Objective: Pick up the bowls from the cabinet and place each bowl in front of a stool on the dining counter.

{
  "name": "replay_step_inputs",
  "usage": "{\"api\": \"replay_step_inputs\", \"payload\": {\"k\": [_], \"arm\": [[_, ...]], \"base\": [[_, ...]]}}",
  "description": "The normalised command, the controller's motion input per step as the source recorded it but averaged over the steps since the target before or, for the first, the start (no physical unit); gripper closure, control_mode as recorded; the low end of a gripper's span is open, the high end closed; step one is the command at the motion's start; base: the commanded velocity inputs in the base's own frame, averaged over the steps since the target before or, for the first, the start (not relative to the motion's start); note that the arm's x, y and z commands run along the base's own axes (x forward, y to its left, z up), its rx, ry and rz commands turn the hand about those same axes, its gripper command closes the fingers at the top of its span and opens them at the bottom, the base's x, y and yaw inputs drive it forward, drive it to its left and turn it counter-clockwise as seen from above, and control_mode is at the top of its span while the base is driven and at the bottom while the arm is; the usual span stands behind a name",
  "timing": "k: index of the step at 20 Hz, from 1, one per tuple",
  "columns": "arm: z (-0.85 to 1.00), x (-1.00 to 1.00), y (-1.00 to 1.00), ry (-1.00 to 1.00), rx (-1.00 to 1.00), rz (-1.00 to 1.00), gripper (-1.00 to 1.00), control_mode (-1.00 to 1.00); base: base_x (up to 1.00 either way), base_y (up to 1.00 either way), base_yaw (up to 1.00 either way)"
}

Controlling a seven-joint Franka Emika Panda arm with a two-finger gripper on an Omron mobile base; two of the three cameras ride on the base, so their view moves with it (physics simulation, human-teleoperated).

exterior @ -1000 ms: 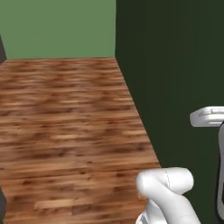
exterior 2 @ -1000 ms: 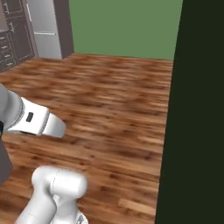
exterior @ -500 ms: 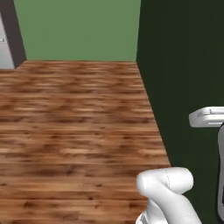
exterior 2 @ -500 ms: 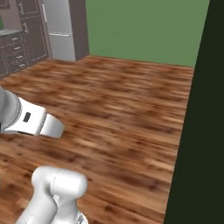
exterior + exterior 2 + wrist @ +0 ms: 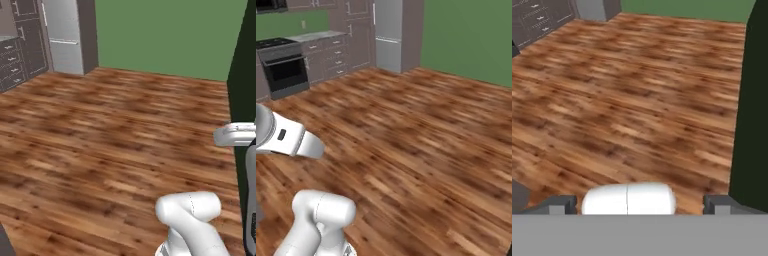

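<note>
In the hand view my gripper (image 5: 639,205) is open. Its two dark fingertips (image 5: 562,204) stand far apart at the bottom, with a white rounded shape between them, and bare wooden floor (image 5: 637,100) lies beyond. A white arm link (image 5: 235,135) juts in at the right of the left base view, and the arm link (image 5: 286,137) also juts in at the left of the right base view. The bowls, the stools and the dining counter are out of view.
A grey fridge (image 5: 391,35) stands against the green back wall (image 5: 165,35). Grey-brown drawer units (image 5: 15,55) and a dark oven (image 5: 283,70) run off to its left. A tall dark panel (image 5: 754,100) rises close on the right. The wooden floor (image 5: 416,140) stretches wide between.
The whole picture has swung, so the camera has turned. The dark panel slid off to the right, and the fridge, drawers and oven came in on the left. The arm's pose looks the same.
</note>
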Motion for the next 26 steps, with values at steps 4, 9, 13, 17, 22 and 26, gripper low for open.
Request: {"api": "replay_step_inputs", "payload": {"k": [4, 9, 13, 17, 22, 26], "arm": [[0.00, 0.00, 0.00, 0.00, 0.00, 0.00, -1.00, 1.00], [0.00, 0.00, 0.00, 0.00, 0.00, 0.00, -1.00, 1.00], [0.00, 0.00, 0.00, 0.00, 0.00, 0.00, -1.00, 1.00], [0.00, 0.00, 0.00, 0.00, 0.00, 0.00, -1.00, 1.00], [0.00, 0.00, 0.00, 0.00, 0.00, 0.00, -1.00, 1.00], [0.00, 0.00, 0.00, 0.00, 0.00, 0.00, -1.00, 1.00]], "base": [[1.00, -0.06, 0.47], [1.00, 0.00, 0.28], [1.00, -0.05, 0.34], [1.00, -0.12, 0.50], [1.00, -0.21, 0.65], [1.00, -0.18, 0.73]]}}
